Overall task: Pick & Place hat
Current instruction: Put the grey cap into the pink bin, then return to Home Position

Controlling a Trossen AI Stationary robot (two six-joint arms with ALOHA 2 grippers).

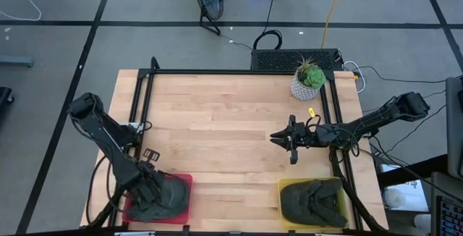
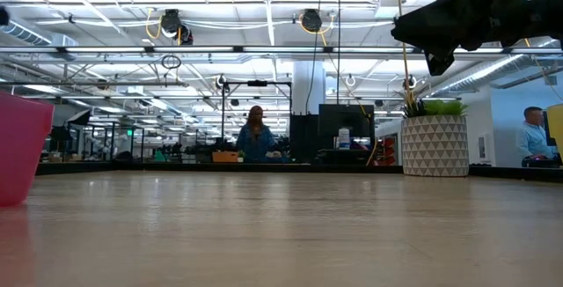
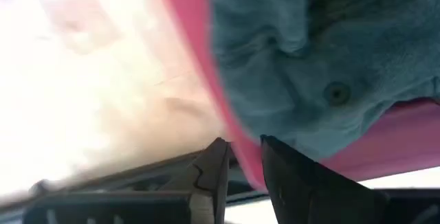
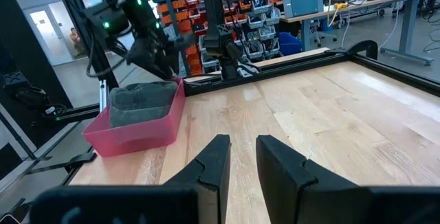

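Left gripper: above the pink bin (image 1: pixel 182 192), jaws part open, holding nothing.
Hat: dark hat (image 1: pixel 163 196) lying inside the pink bin, near-left corner of the table (image 1: pixel 217 135).
Right gripper (image 1: pixel 283 139): raised over mid-table, jaws slightly parted, holding nothing.
Yellow bin (image 1: pixel 286 192): near right, another dark hat (image 1: pixel 315 200) inside.
Potted plant (image 1: pixel 308 79): far right.

No text or label can be read anywhere.
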